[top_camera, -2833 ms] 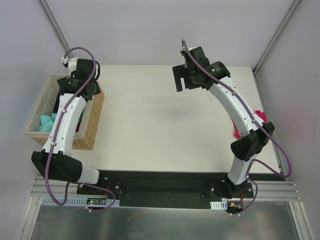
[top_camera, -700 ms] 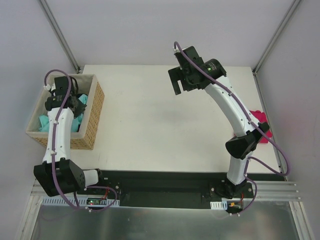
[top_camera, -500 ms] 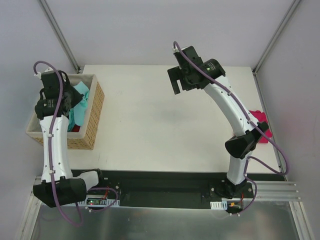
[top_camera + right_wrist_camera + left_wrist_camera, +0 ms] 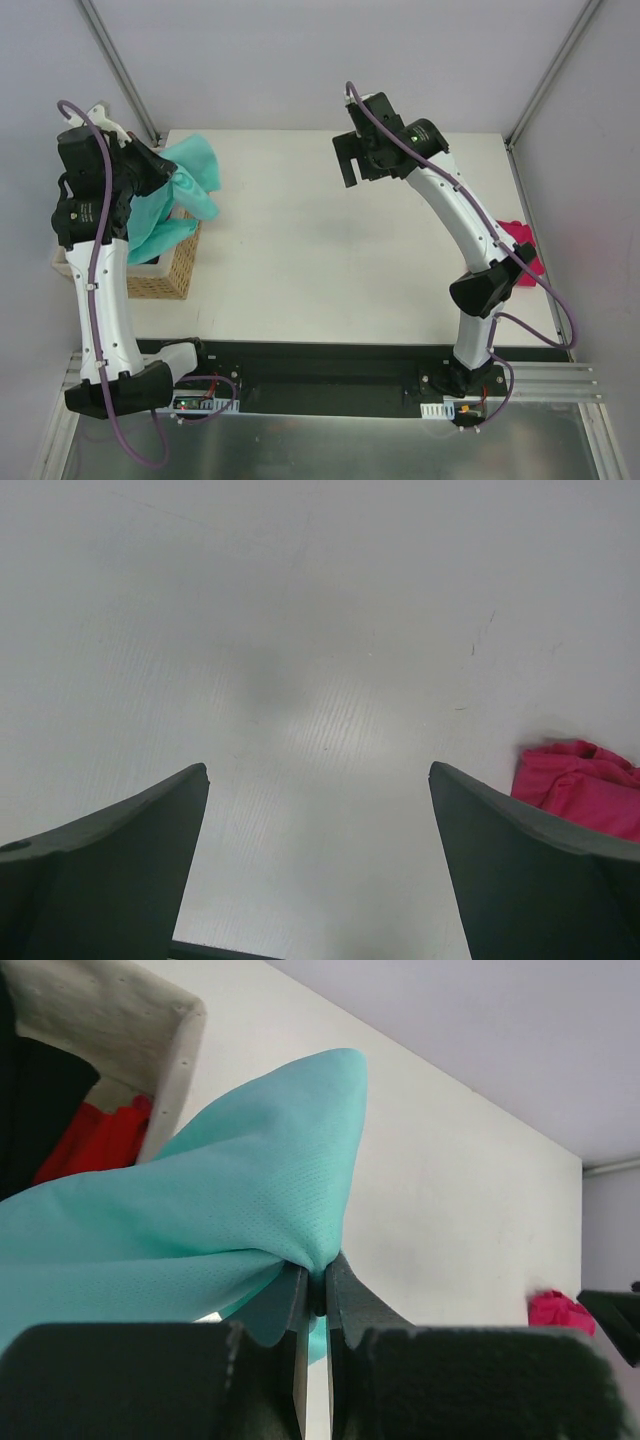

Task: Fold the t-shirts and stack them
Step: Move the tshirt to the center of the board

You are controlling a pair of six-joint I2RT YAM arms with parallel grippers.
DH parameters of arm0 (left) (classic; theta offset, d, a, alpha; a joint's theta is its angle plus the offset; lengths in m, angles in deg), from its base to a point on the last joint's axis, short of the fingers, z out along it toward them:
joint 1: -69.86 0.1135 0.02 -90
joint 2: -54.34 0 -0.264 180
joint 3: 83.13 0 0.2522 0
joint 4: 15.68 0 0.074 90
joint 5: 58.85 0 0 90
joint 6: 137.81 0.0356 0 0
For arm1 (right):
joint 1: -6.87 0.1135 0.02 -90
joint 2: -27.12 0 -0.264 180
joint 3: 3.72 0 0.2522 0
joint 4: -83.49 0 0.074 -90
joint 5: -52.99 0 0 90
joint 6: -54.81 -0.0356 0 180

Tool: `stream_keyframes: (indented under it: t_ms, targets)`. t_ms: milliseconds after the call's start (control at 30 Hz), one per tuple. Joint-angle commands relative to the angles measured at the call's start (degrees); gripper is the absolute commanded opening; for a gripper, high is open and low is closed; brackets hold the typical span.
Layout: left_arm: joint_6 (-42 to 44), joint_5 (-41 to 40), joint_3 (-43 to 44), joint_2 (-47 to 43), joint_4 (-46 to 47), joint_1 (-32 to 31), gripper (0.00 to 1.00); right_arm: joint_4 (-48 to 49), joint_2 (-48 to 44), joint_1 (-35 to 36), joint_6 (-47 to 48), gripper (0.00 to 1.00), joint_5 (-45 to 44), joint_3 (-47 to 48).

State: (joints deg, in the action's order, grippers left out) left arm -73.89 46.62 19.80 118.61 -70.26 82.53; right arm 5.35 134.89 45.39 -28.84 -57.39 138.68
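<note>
Left gripper [image 4: 152, 172] is up high over the table's left side, jaws pinched almost fully together on a fold of the teal-mint green soft cloth t-shirt [image 4: 183, 188]. On the wrist cam the cloth [image 4: 230, 1210] is bunched right into the slit between the two dark fingers [image 4: 345, 1300], so that's a firm pinch, no gap to speak of.

The shirt hangs off the grip in two lobes. One spreads out to the right, over the edge of the white flat table [image 4: 320, 260]. The other droops down twd the woven tan wicker basket [image 4: 172, 272]. Can't tell whether the low end touches the basket or hangs just above it.

The basket sits at the table's left edge, under and beside the left arm. On the left wrist cam I get its pale rim [image 4: 175, 1045] and some red cloth [image 4: 95, 1135] inside, w/ something dark next to it that I can't make out.

Right gripper [image 4: 347, 160] is out over the far middle of the table, jaws spread wide, nothing between them. Its own cam shows both dark fingers [image 4: 110, 850] far apart and only bare tabletop in the gap.

The magenta-pink soft cloth t-shirt [image 4: 522, 245] is a crumpled heap at the table's right edge, partly hidden behind the right arm's elbow. It's well apart from both grippers. It also shows at the lower right corner of the right wrist view [image 4: 580, 785].
</note>
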Motion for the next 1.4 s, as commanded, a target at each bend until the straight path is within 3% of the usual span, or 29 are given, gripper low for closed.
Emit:
stream_keyframes:
  t_ms: [0, 600, 833, 1367]
  targets:
    - [1.8, 6.8, 2.1, 0.2, 2.9, -2.8, 0.00, 1.5, -1.3, 0.9, -1.7, 0.96, 0.3, -1.1]
    - [6.7, -1.3, 4.0, 5.9, 0.5, -31.1, 0.00, 2.0, -2.1, 2.1, -1.8, 0.96, -2.7, -4.1]
    - [8.4, -6.9, 6.9, 11.5, -2.6, -42.1, 0.00, 1.9, -2.0, 1.8, 3.4, 0.96, -19.8, -3.3]
    - [8.8, -10.2, 20.2, 26.9, -7.4, -52.2, 0.00, 6.7, -7.7, -15.3, 5.2, 0.96, -33.8, -5.1]
